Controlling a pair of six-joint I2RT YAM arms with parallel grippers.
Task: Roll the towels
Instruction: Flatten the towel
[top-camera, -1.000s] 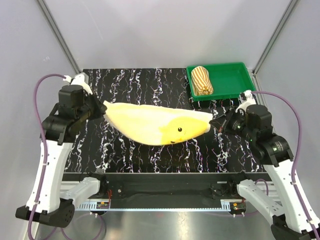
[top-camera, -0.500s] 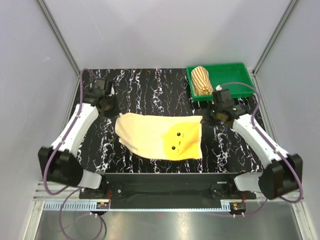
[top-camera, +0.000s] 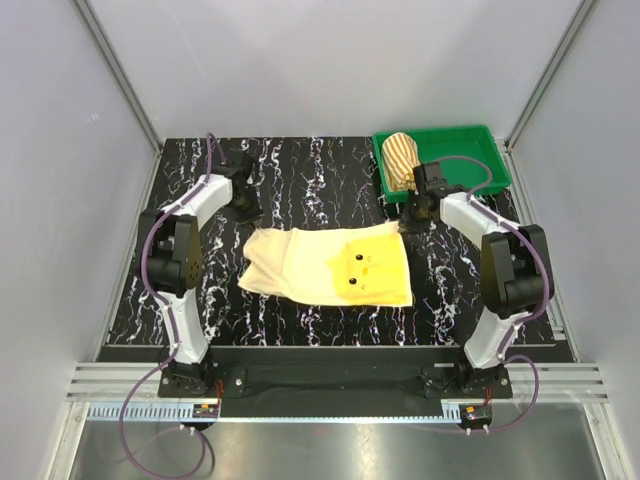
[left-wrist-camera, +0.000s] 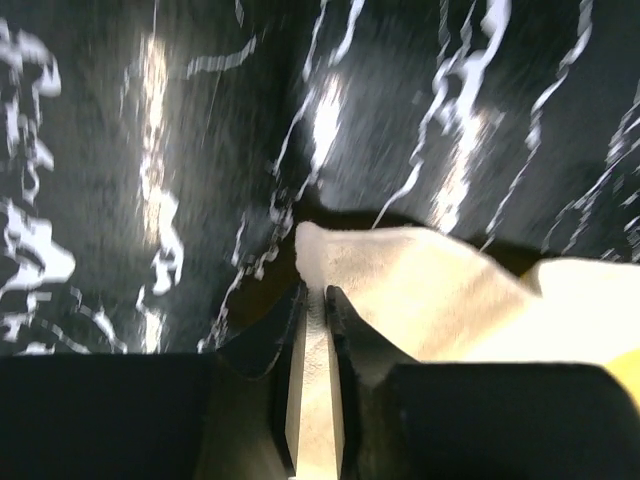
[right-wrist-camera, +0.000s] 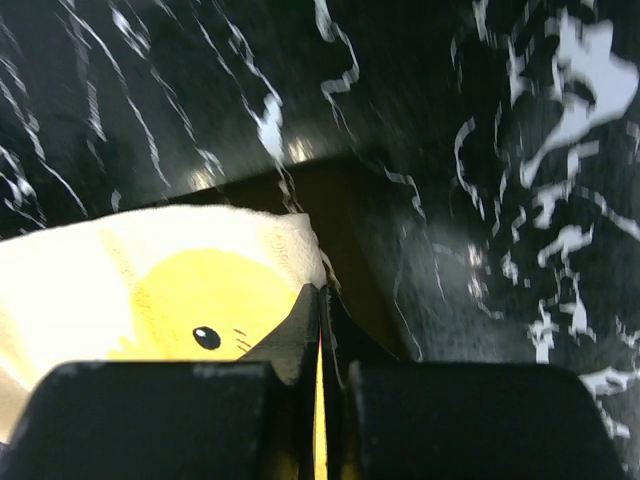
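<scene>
A: Where's the yellow towel (top-camera: 330, 265)?
B: Flat on the black marbled table (top-camera: 300, 170), stretched between both pincers. The left gripper (top-camera: 245, 205) is starting to open at one far corner, the right gripper (top-camera: 410, 215) is clamped on the other.
A: The striped towel (top-camera: 402, 160)?
B: Rolled, in the green tray (top-camera: 470, 140) just behind the right gripper.
A: Advice?
B: Hold the far edge taut and level, then let go of both corners together before rolling

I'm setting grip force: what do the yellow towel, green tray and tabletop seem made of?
The yellow towel: soft matte cloth; it drapes and wrinkles at its edges. The green tray: probably moulded plastic, smooth, even colour, stiff raised rim. The tabletop: hard, glossy black with white marble-like veins, showing glare; stone or printed laminate, I cannot tell.
</scene>
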